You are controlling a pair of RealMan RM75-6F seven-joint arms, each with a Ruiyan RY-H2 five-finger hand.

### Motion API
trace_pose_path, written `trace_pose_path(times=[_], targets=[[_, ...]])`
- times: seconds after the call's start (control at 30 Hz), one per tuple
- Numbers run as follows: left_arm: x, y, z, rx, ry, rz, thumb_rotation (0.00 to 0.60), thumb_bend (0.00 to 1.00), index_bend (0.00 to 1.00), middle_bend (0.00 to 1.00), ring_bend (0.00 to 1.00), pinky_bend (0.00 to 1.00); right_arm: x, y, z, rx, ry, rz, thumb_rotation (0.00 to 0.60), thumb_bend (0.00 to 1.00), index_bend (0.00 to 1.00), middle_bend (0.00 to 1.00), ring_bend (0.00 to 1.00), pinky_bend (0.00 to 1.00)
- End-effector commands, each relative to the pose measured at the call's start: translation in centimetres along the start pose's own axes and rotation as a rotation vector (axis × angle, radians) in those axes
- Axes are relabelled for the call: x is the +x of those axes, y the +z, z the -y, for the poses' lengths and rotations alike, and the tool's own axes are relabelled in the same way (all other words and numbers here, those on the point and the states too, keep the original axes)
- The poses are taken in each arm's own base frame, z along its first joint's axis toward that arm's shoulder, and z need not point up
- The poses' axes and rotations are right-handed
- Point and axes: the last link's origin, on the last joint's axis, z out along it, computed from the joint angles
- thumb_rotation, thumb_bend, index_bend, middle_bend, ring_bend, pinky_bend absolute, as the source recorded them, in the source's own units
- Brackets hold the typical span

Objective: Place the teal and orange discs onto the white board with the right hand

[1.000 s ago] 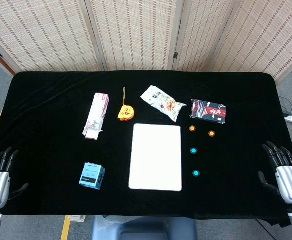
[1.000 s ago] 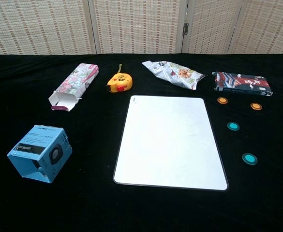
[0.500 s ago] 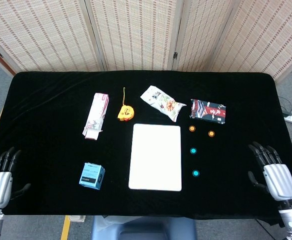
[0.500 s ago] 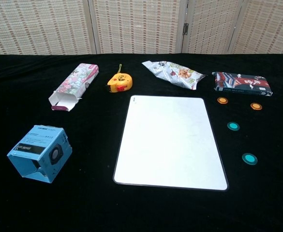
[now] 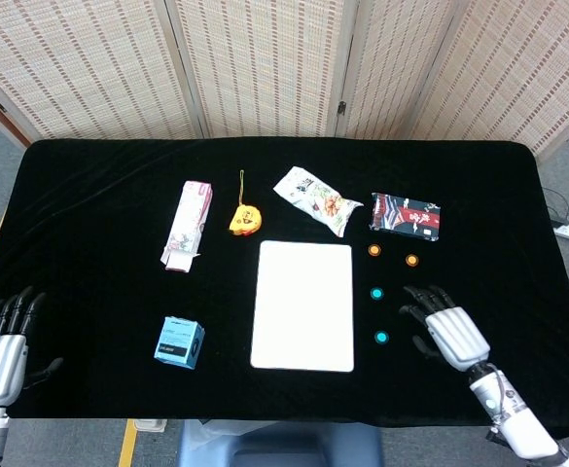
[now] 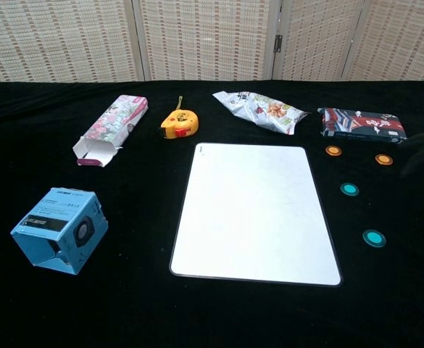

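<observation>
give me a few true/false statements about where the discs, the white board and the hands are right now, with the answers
1. All four discs lie on the black cloth, none on the white board. True.
2. The right hand holds a teal disc. False: it holds nothing, fingers apart, just right of the near teal disc.
3. The two orange discs lie nearer the robot than the teal ones. False: the orange discs lie farther, close to the dark snack packet.
4. The left hand is at the table's near left edge, holding nothing. True.
5. The blue box stands on the white board. False: it sits on the cloth to the board's left.
</observation>
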Motion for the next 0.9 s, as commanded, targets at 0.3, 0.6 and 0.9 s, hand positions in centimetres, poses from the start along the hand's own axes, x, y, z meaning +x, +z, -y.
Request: trace_pose_path(times=[0.3,0.6,0.9], targets=[[-0.4,-0.2,0.3,0.007,-0.008,0.025,0.6,0.19,0.03,0.02,0.03,0.0,-2.9,3.0,1.6,0.05,-0.072,0.054,0.6,0.49,0.37,0.13,0.09,0.04],[-0.5,-0.3,0.5,0.003,-0.014,0.033,0.6,0.19,0.03,0.02,0.02,0.0,-4.3,3.0,1.5,0.05,-0.112,0.024,0.6,0.38,0.38,0.15,0.09,0.04],[-0.6,-0.4,0.7,0.008,-0.017,0.033,0.6,0.19,0.03,0.02,0.02,0.0,-5.8,3.3,1.5,0.053,-0.124,0.022,0.6,0.37,0.4,0.17,0.09,0.04]])
